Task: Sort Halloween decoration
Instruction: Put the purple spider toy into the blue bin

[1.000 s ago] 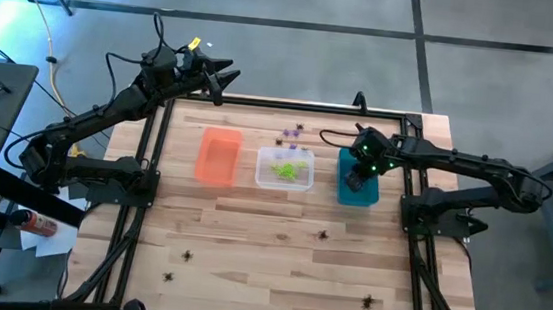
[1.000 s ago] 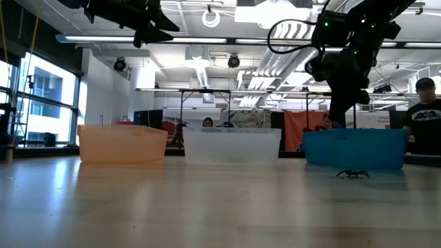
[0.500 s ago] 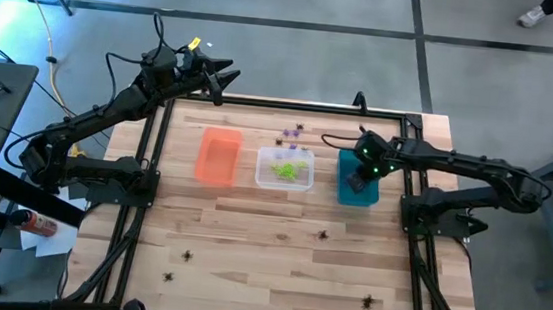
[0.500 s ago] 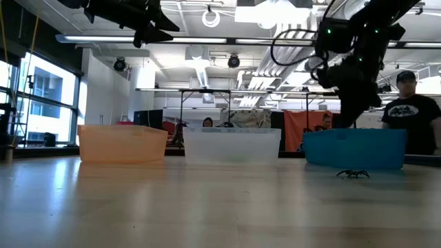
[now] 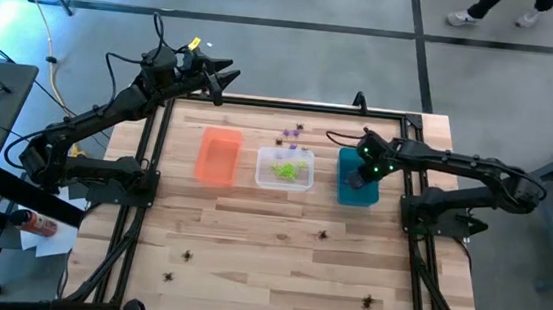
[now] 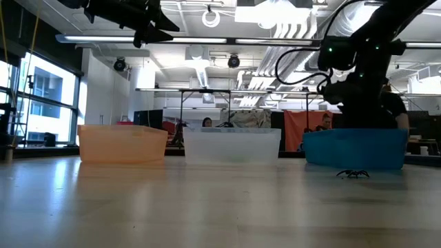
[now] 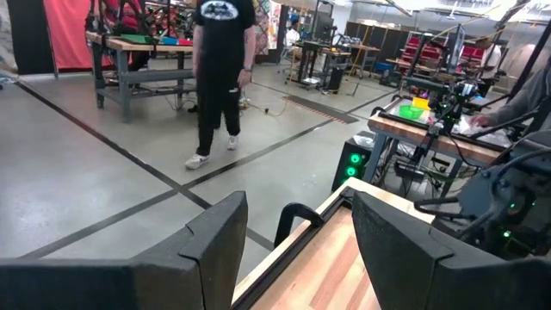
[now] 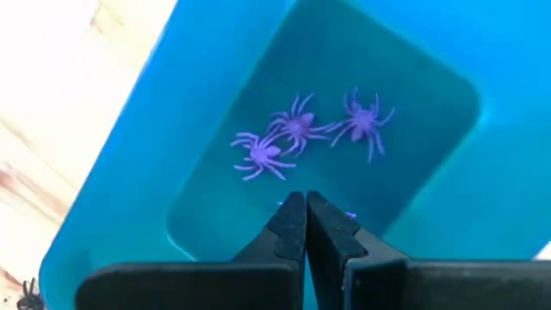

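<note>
While the right hand [image 8: 303, 226] hangs directly over the teal bin [image 5: 358, 177] at the right end of the bin row, its fingers are pressed fully together and a small purple scrap shows at their tips; whether it is gripped cannot be told. Three purple spiders [image 8: 297, 129] lie on the floor of that bin. Lime green spiders [image 5: 285, 169] sit in the clear bin [image 5: 285, 168] at the middle of the row, and the orange bin [image 5: 218, 156] stands beside it on the left. Three purple spiders [image 5: 293, 133] rest on the tabletop [image 5: 278, 251] just behind the clear bin. Black spiders [image 5: 323, 234] lie scattered across the near half of the tabletop. The left hand [image 5: 225, 77] is raised beyond the far left corner, fingers half open and holding nothing.
</note>
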`<act>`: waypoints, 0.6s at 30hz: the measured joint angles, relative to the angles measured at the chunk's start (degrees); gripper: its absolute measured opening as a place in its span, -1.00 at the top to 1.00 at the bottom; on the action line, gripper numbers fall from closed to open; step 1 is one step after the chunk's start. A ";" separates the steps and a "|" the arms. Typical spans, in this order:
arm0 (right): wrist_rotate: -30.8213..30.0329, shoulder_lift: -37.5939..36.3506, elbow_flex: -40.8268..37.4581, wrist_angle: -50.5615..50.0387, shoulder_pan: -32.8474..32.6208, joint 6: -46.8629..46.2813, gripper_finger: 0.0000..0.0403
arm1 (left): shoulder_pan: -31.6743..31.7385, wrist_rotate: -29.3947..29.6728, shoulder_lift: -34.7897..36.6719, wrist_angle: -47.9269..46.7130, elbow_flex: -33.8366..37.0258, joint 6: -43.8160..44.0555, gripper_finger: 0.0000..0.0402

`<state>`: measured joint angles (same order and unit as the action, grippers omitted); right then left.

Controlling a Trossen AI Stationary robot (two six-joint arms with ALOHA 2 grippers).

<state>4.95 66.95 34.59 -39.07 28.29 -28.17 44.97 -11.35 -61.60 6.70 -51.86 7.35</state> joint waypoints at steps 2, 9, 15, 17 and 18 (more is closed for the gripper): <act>0.57 1.51 0.00 1.00 -0.07 0.18 1.00 | 0.00 0.01 0.00 -0.02 0.00 -0.02 0.01; 1.15 5.55 2.97 1.16 -0.09 1.33 1.00 | 0.00 0.00 0.00 -0.02 0.00 0.01 0.01; -0.02 8.38 3.28 0.28 0.67 1.22 1.00 | 0.00 0.00 0.00 0.00 0.00 0.00 0.01; 0.04 10.20 3.28 -0.07 0.61 1.23 1.00 | 0.00 0.00 0.00 -0.02 0.00 -0.02 0.01; 0.07 11.03 3.28 -0.12 0.59 1.21 1.00 | 0.00 0.00 0.00 0.00 0.00 -0.01 0.01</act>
<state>5.02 77.97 37.87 -39.19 28.88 -26.96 44.97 -11.35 -61.60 6.70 -51.86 7.34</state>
